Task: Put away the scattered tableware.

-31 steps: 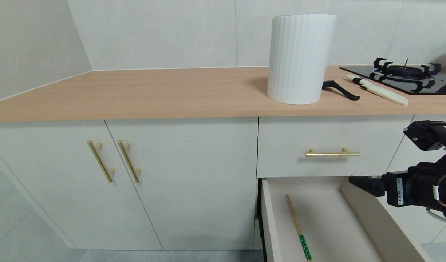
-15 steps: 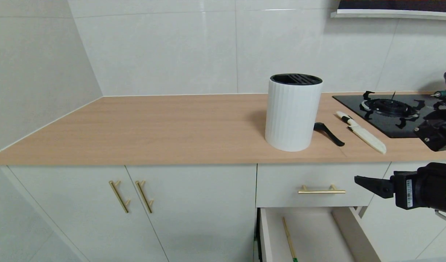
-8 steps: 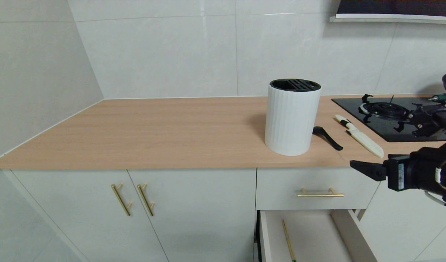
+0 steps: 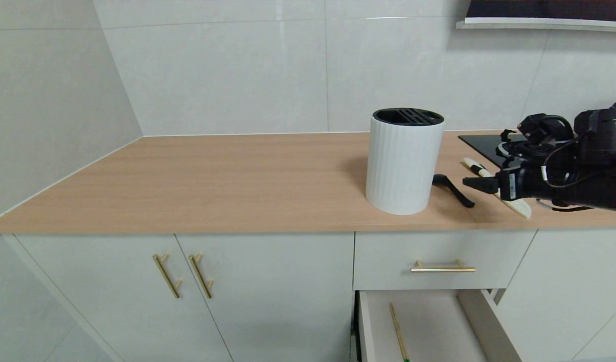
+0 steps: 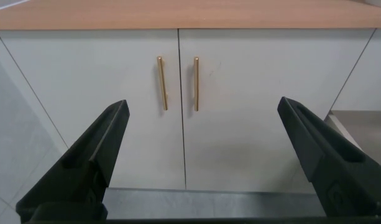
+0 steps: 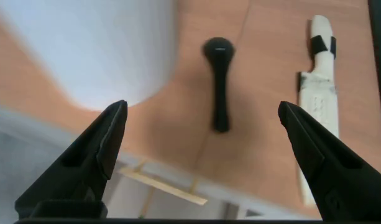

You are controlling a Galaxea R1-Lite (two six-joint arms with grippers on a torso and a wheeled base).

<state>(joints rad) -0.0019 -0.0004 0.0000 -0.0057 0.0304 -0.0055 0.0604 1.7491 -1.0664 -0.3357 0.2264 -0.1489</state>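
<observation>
Right wrist view | right claw [image 6: 201, 104] spread apart | black utensil [image 6: 219, 87] just ahead, knife [image 6: 321, 93] beside

We see the chopsticks [image 4: 398, 329] cut off at the head view's lower edge; our right gripper [image 4: 469, 183] hides part of the knife [image 4: 522, 207].

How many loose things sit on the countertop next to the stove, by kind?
White knife: 1
Black utensil: 1
White ribbed holder: 1
Total: 3
</observation>
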